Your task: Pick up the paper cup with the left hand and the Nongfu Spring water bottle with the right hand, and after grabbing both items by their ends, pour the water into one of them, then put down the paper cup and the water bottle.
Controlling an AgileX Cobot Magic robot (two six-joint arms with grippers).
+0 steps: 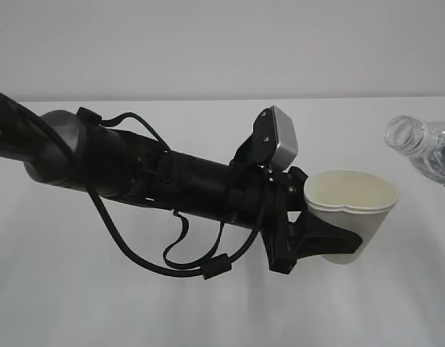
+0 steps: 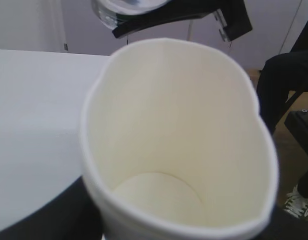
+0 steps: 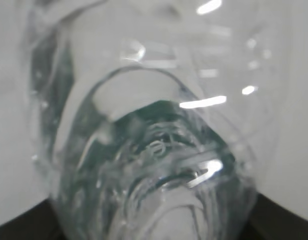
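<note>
The white paper cup (image 1: pixel 352 210) hangs in the air above the table, upright, its rim squeezed out of round. My left gripper (image 1: pixel 338 235) is shut on its lower half, with one black finger (image 1: pixel 327 242) crossing its side. In the left wrist view the cup (image 2: pixel 179 125) fills the frame and its cream bottom looks bare. The clear Nongfu Spring water bottle (image 1: pixel 419 144) comes in from the right edge, tilted, its open mouth toward the cup and slightly above the rim. It fills the right wrist view (image 3: pixel 143 150), where my right gripper (image 3: pixel 151 232) is shut on it. I cannot make out the water.
The white table (image 1: pixel 208 303) lies below both arms, with its far edge against a pale wall. The left arm (image 1: pixel 135 173) and its cables stretch across the middle. In the left wrist view dark furniture and a shoe (image 2: pixel 296 202) stand beyond the table's right side.
</note>
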